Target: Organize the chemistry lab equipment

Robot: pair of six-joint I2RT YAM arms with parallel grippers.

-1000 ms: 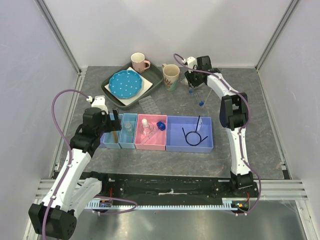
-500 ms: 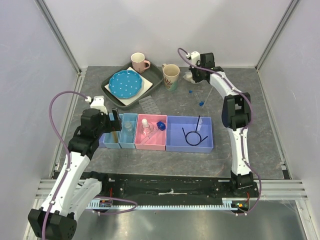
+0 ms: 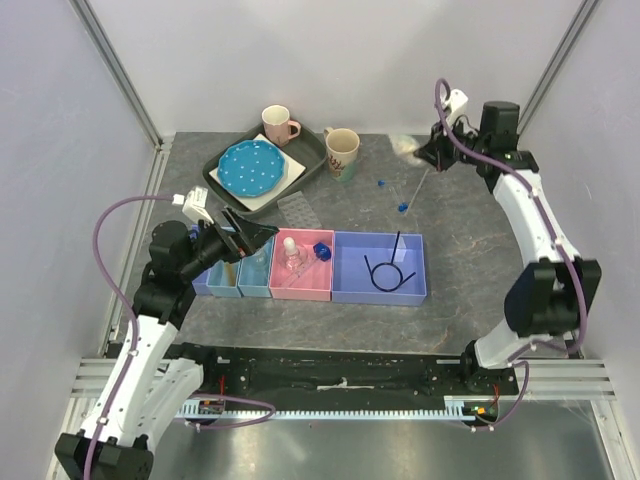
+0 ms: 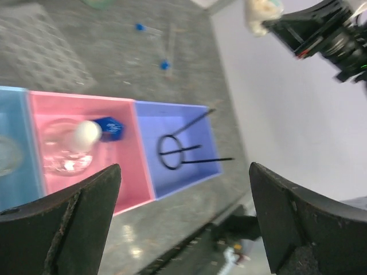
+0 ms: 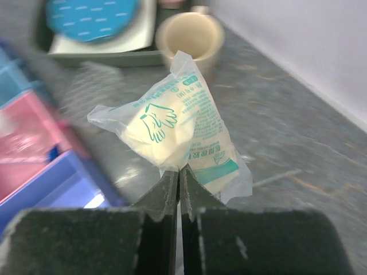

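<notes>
Lifting clear packet [image 5: 178, 123] | right pincer [image 5: 179, 172] risen | left pincer [image 4: 184, 167] swung right

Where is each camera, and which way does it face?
Top external: above and behind, looking down on the table; left arm and right arm show.
Left wrist: left arm, facing the black looped wire; left jaws open.
Right wrist: right arm, facing the beige mug; right jaws shut on the clear packet.
Shared: top and left wrist show the wire.
</notes>
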